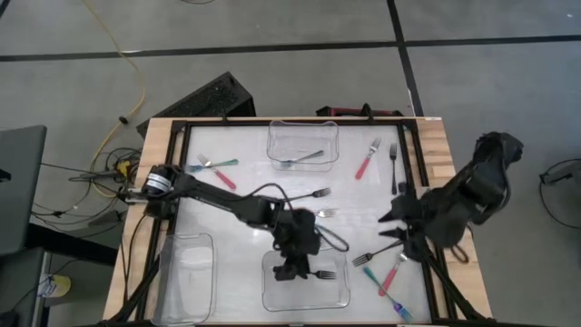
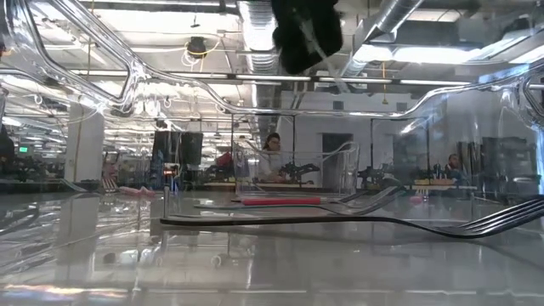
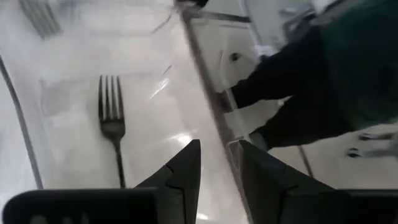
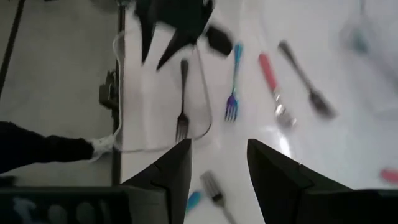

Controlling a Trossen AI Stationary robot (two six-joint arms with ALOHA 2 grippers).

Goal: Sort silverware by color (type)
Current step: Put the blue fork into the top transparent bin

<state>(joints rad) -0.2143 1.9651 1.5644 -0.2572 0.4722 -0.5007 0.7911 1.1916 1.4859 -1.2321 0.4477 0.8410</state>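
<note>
Left wrist view: black fork (image 3: 112,124) beside left hand (image 3: 217,163)

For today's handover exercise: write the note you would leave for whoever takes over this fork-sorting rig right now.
Left end effector: open, empty, over the near middle bin, above a black fork lying inside.
Right end effector: open, empty, hovering at the table's right side.
Done: one black fork in the near bin; one fork in the far bin.
Left: loose forks at far left, mid-table, far right and near right. The near left bin looks empty.
</note>
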